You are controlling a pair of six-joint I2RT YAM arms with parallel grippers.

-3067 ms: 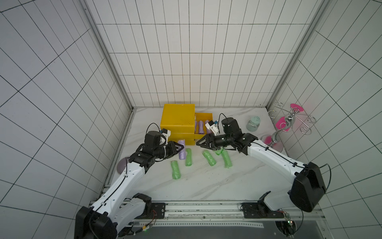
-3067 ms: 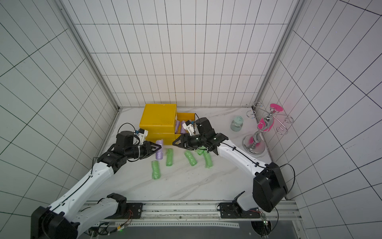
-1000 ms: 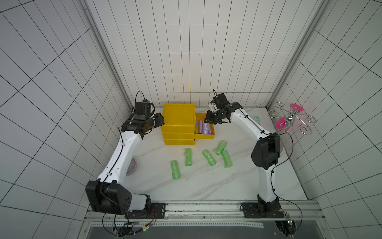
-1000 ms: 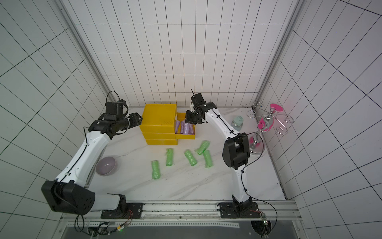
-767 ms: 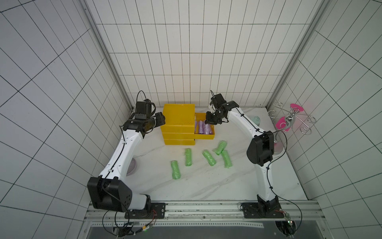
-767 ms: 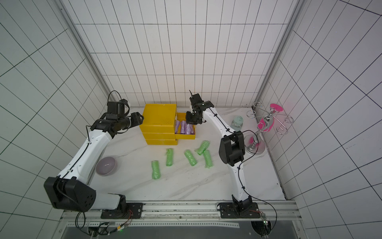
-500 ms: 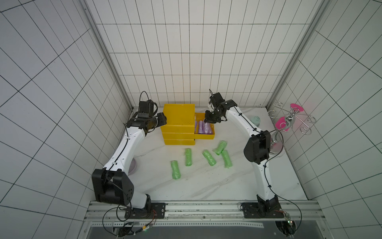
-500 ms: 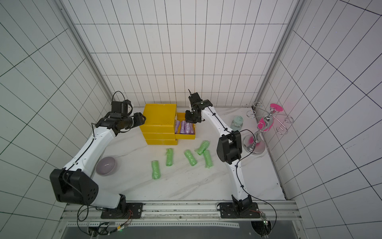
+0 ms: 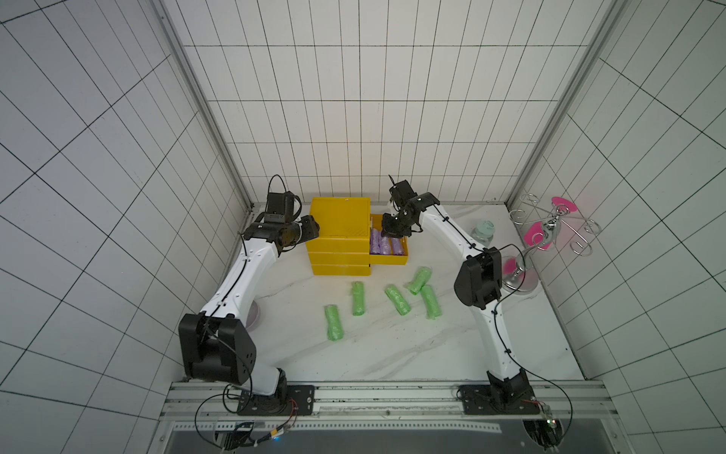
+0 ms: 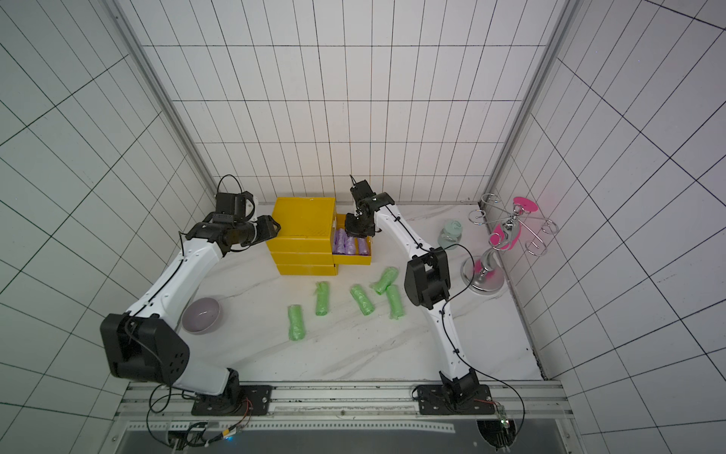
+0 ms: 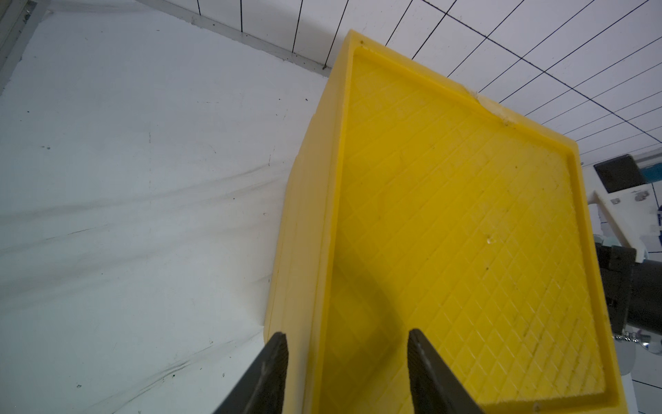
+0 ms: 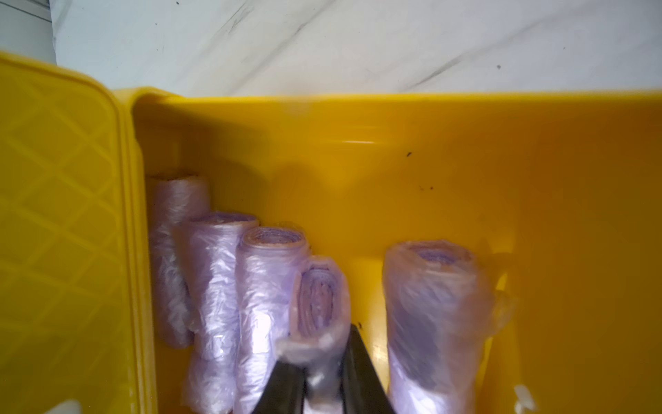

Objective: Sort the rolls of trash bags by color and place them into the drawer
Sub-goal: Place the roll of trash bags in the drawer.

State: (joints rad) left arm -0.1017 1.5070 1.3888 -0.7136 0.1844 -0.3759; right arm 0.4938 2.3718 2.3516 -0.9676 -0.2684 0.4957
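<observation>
Left gripper (image 11: 346, 333): fingers apart, empty, bases cut off.
Right gripper (image 12: 318, 347): astride 1 blurred purple roll (image 12: 318, 297); grip unclear.
Drawer (image 12: 465, 118): 4 other rolls (image 12: 215, 279), ends cut off.

Left arm (image 9: 243, 275): we see it reaching forward from its base, forearm level, wrist pointing toward the right arm.
Left gripper (image 11: 346, 333): we see its jaws standing apart.
Right arm (image 9: 451, 236): we see it stretched far forward, wrist bent downward.
Right gripper (image 12: 317, 347): jaws narrow; we see a lavender roll (image 12: 318, 297) pinched between them.
</observation>
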